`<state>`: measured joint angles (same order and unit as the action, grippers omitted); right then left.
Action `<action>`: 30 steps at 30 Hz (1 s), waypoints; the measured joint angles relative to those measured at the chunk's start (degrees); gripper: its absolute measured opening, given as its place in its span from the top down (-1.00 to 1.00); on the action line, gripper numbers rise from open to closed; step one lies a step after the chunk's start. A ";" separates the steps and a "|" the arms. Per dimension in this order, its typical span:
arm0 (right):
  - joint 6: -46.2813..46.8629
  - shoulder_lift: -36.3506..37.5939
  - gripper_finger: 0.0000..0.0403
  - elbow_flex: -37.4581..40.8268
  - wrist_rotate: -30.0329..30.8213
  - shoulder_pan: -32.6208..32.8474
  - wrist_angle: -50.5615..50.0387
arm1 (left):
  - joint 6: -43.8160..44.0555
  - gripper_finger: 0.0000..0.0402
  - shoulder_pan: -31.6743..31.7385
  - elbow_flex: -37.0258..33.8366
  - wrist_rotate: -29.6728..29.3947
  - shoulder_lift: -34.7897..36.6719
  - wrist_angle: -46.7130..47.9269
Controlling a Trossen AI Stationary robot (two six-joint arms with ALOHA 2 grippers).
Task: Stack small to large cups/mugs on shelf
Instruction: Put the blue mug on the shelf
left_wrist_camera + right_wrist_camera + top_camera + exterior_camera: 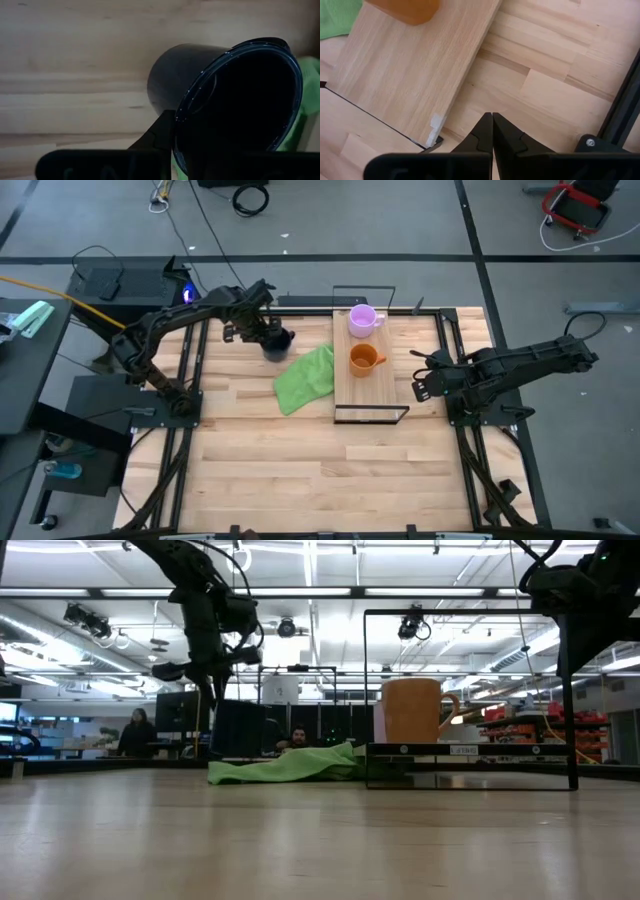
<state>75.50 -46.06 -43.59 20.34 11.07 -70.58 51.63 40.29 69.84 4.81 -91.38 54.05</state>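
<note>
Here we have the left gripper (268, 335) clamped on the navy mug's (277, 341) rim, off the shelf (366, 390) across the green cloth (305, 378); the right gripper (421, 385), pinched shut and empty, sits nearer the board.

Glossy, smooth glaze on the dark navy-black mug (235, 100), catching small highlights along its rim. Pale, matt wood with fine straight grain on the shelf (415, 75), edged by thin black wire. Jointed butcher-block wood across the tabletop (555, 80), faintly sheened. Soft, rumpled cloth (305, 378) in green. Matt black fingers (492, 137), plastic-looking.
</note>
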 joint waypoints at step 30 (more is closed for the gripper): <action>1.03 0.00 0.96 0.00 0.02 -0.02 -0.01 | 4.78 0.86 -16.65 0.02 10.24 15.44 -17.02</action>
<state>76.54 -46.07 -43.59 20.36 11.05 -70.59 56.40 23.63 69.87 15.05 -75.94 37.02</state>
